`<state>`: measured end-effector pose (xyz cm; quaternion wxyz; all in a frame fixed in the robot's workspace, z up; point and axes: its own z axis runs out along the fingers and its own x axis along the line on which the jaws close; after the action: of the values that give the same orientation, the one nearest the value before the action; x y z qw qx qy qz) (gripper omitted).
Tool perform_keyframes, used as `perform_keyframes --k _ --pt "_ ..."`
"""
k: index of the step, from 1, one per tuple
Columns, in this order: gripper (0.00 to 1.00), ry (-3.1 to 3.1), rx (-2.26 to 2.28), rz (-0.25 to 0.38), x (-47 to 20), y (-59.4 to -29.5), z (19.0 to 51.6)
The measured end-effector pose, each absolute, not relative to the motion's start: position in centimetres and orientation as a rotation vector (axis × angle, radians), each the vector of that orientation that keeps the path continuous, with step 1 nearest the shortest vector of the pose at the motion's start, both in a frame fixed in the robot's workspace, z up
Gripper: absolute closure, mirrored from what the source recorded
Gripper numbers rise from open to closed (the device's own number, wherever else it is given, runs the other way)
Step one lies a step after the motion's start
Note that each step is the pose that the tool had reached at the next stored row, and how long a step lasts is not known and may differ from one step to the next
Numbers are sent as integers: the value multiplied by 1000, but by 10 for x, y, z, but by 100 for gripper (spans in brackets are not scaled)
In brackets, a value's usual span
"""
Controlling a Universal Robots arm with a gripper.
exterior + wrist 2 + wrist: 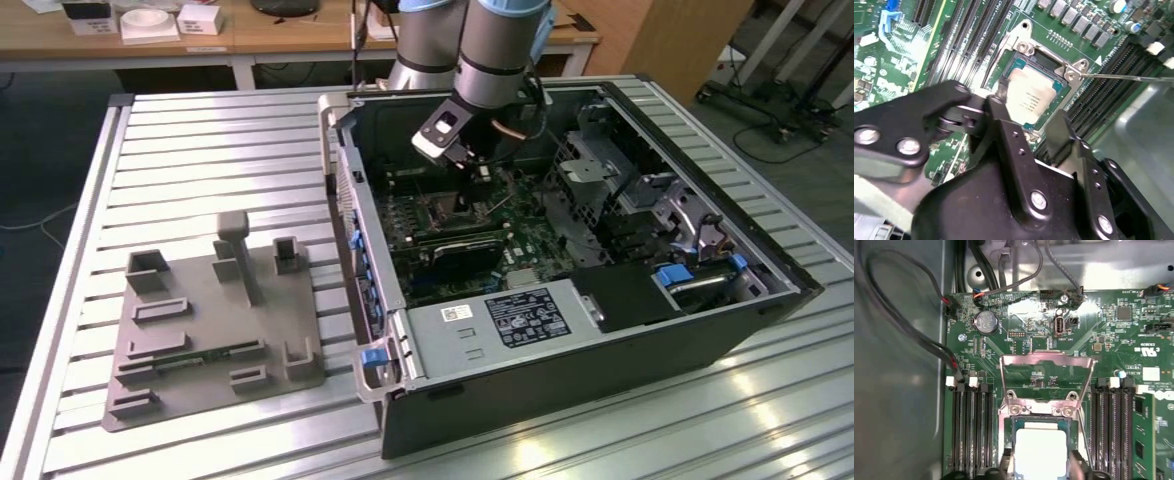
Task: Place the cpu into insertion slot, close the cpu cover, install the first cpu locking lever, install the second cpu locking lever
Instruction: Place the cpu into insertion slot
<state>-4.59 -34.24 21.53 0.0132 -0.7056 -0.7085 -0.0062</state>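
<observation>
The cpu [1041, 450] [1031, 100], a flat square chip with a silvery top, lies in the insertion slot [1039, 410] [1026, 48] on the green motherboard. The cpu cover [1046, 358], a thin silvery frame, stands flipped back from the slot on its hinge. A thin lever wire [1124, 77] sticks out beside the socket. My gripper [1041, 466] [1028, 112] [461, 160] hovers low over the chip. It is open, and its black fingertips [1006, 462] stand just outside two opposite edges of the cpu.
The open computer case [781, 300] lies on a slatted metal table [214, 130]. Long black memory slots [971, 430] flank the socket on both sides. Cables [904, 330] run along the case wall. A grey fixture plate [214, 320] sits at the exterior view's left.
</observation>
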Motion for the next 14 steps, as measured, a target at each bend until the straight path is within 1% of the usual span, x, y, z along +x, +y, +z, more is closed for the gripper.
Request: perform_keyframes --k 2,3,5,6,8,9,11,14 --pt "53 -2206 -2197 -18 -46 -342 219" --pt "53 -2206 -2197 -17 -46 -342 220" --pt "65 -2205 -2197 -16 -46 -342 221" --pt "65 -2205 -2197 -16 -46 -342 221" --pt "76 -2205 -2197 -16 -46 -342 221" --pt "76 -2205 -2197 -16 -46 -342 222" --pt "88 -2205 -2197 -16 -46 -342 222" --pt "90 -2205 -2197 -16 -46 -342 222"
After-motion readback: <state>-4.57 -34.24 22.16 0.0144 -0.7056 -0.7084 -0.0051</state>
